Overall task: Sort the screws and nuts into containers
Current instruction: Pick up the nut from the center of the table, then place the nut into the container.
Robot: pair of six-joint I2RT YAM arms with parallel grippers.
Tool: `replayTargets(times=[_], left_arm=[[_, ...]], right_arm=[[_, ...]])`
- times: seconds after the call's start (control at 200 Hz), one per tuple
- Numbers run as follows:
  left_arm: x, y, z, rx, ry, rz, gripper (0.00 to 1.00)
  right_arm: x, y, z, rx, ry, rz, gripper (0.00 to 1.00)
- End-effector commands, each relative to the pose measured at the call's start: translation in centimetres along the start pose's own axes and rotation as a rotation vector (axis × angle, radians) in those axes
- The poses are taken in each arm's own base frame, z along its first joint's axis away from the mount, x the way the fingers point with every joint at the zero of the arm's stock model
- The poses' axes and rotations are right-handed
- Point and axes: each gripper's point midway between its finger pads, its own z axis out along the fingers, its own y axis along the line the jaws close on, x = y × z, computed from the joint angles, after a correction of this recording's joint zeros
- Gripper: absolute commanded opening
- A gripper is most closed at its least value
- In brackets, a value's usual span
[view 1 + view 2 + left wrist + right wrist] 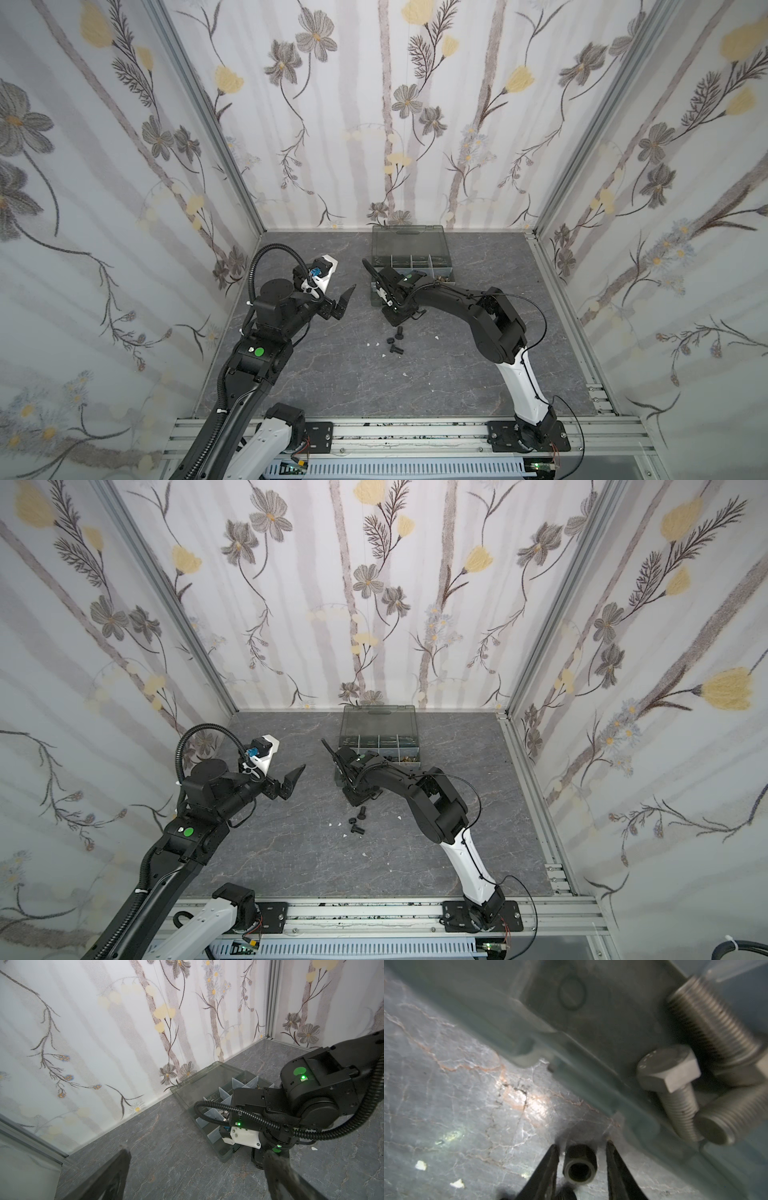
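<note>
The dark grey organizer case (409, 243) stands open at the back wall, its containers (419, 261) split by clear dividers (209, 1114). Brass wing nuts (442, 276) fill a right-hand container. My right gripper (582, 1144) is low at the case's front edge (571, 1053), open, with a black nut (580, 1165) between its fingers and a small gap on each side. Three silver screws (668, 1070) lie in the container just beyond. Two black screws (395, 340) and a small black nut lie on the table behind this arm. My left gripper (343, 303) hovers wide open and empty to the left.
Small white flecks (436, 337) are scattered on the grey marble tabletop (332, 374). Floral walls close in the left, back and right sides. An aluminium rail (415, 432) with both arm bases runs along the front edge.
</note>
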Motion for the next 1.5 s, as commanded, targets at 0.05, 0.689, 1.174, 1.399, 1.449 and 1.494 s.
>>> replayTargets(times=[0.05,0.689,1.174,1.399,1.449,1.494], left_arm=[[-0.7,0.1,0.0,-0.003,-0.029,0.009,1.0],[-1.0,0.2,-0.2,-0.006,-0.035,0.011,1.0],[-1.0,0.3,-0.3,-0.013,-0.038,0.015,1.0],[-0.9,0.4,-0.2,-0.018,-0.031,0.016,1.0],[-0.9,0.4,-0.2,-0.019,-0.03,0.016,1.0],[-0.8,0.4,-0.2,-0.021,-0.03,0.017,1.0]], right_arm=[[0.6,-0.4,0.9,0.029,0.022,-0.013,0.33],[-2.4,-4.7,-6.5,0.093,-0.097,0.011,0.17],[-7.0,-16.3,-7.1,0.197,-0.179,0.165,0.15],[-7.5,-17.1,-5.5,0.188,-0.168,0.175,0.15],[-7.3,-17.2,-5.1,0.188,-0.16,0.176,0.16],[-7.2,-17.2,-4.9,0.19,-0.154,0.174,0.16]])
